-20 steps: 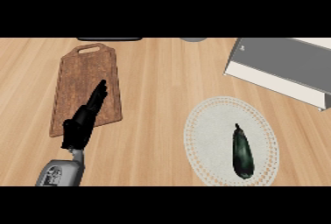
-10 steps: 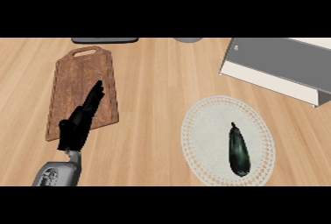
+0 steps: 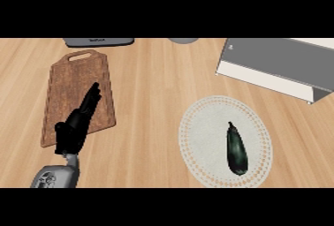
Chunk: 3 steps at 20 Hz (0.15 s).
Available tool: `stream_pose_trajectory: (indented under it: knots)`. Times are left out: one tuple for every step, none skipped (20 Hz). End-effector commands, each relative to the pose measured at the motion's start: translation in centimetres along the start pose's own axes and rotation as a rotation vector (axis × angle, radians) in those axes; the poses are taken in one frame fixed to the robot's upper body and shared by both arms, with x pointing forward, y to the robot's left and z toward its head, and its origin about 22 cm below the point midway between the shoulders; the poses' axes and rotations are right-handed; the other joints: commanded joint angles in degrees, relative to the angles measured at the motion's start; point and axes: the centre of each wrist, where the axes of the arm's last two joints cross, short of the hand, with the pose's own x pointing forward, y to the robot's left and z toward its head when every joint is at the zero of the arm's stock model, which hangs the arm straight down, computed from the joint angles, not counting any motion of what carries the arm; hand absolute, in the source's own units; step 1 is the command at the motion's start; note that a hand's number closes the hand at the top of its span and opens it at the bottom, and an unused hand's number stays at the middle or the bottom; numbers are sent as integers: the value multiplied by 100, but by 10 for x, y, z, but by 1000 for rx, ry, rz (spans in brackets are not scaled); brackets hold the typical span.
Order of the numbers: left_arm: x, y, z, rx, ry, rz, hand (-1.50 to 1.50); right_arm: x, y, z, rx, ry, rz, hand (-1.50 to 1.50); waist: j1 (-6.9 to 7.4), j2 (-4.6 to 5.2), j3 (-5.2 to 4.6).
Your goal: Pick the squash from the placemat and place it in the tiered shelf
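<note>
In the head view, a light wooden tabletop (image 3: 150, 88) with long plank grain fills the picture. At about four o'clock from the centre lies a pale, round woven placemat with a lacy rim (image 3: 225, 140), and on its right half rests the dark green, slender squash (image 3: 236, 149), its thin stem end pointing toward twelve o'clock and its rounder end toward five o'clock; nothing touches it. At about two o'clock, well apart from the placemat, stands the grey and white tiered shelf (image 3: 277, 66), set at an angle and cut off by the right edge. At about ten o'clock lies a brown rectangular wooden cutting board with a handle hole (image 3: 75, 84) at its far end. The black left hand (image 3: 77, 126) comes in from seven o'clock on its grey forearm (image 3: 57, 176) and shows over the lower part of the board, its fingers straight and together, pointing toward one o'clock, holding nothing. At twelve o'clock a dark grey flat appliance (image 3: 99, 42) and a grey round object (image 3: 184, 40) are cut off by the upper edge. The right hand does not show.
</note>
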Motion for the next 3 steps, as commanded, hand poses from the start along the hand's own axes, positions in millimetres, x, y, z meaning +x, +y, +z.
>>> stream_pose_trajectory:
  knots:
    - [-6,4,0,18,12,10,0,-12,-57,7,38,68,36,-150,-75,-10,-2]
    - [-14,-8,10,-4,10,12,0,-28,-62,1,59,59,53,-150,-68,-4,7]
    - [-8,4,8,3,1,10,0,-31,-72,6,69,63,65,-150,-66,-17,5]
